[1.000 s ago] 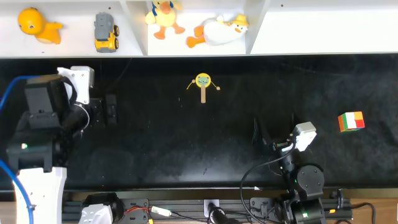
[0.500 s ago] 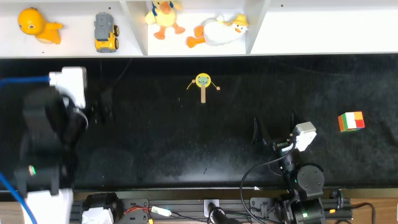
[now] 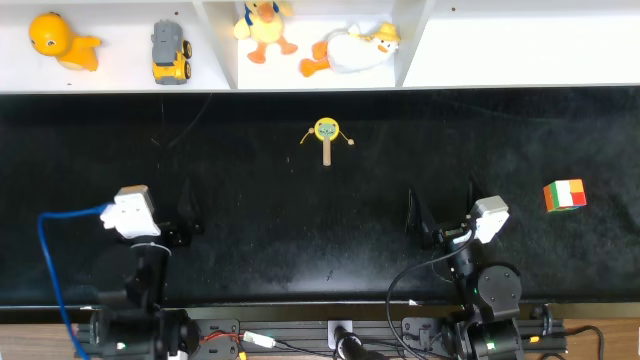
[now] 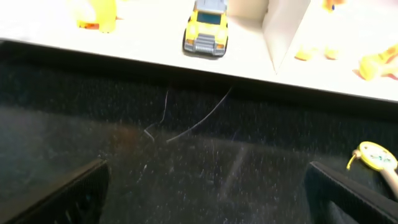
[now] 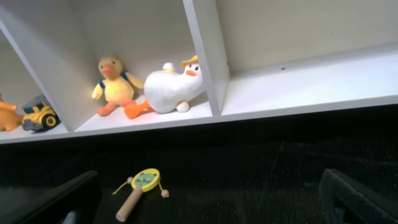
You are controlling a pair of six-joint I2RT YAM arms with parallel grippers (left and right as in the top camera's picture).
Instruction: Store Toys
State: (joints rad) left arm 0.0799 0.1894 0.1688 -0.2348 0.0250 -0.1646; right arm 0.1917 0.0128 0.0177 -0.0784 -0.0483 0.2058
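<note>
Left gripper [image 4: 208, 186] and right gripper [image 5: 208, 193] both gape empty; the rattle drum [image 3: 326, 138] lies ahead between them, handle toward the arms, slightly nearer the right.

orange duck [image 4: 94, 14]: cropped by upper edge, left wrist view
rattle drum [image 4: 377, 159]: handle runs off right edge
yellow plush duck [image 4: 314, 53]: only feet, upper right
</note>
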